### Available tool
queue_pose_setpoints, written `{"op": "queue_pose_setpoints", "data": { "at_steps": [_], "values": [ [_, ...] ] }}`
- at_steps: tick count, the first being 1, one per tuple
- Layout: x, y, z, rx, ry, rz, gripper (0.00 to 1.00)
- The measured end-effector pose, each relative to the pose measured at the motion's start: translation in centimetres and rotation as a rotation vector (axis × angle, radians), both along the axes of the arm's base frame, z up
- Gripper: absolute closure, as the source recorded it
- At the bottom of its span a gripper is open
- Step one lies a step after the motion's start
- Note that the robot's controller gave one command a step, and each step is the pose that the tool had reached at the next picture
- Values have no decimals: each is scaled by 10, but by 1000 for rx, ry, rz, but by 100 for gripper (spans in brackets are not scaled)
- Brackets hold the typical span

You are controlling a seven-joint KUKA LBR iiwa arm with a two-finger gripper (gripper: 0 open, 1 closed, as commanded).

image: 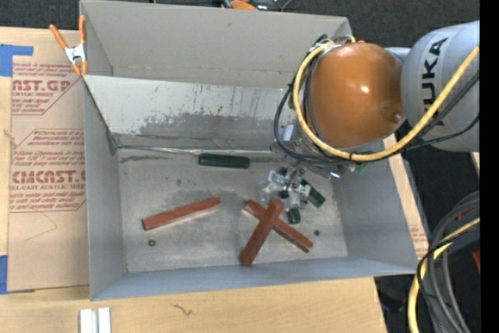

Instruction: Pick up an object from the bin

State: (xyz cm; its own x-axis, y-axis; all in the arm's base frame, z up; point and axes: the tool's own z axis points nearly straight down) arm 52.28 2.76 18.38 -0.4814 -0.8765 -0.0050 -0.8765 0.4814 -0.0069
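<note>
My gripper (287, 191) hangs low over the right part of the bin floor, under the orange dome. Right below its tip lie two reddish-brown sticks (269, 228) crossed in an X. A small dark green piece (312, 197) lies beside the tip on its right; I cannot tell whether the gripper touches it. A dark green marker-like bar (224, 161) lies to the left, near the back wall. Nothing can be made out between the fingers.
A third reddish-brown stick (181, 214) lies flat on the left of the floor. A small dark speck (152, 243) sits near the front left. The arm reaches in from the right, over the bin's right wall.
</note>
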Motion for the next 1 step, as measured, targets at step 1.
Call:
{"op": "queue_pose_setpoints", "data": {
  "at_steps": [1],
  "values": [
    [-2,1,-4,2,7,2,100]
  ]
}}
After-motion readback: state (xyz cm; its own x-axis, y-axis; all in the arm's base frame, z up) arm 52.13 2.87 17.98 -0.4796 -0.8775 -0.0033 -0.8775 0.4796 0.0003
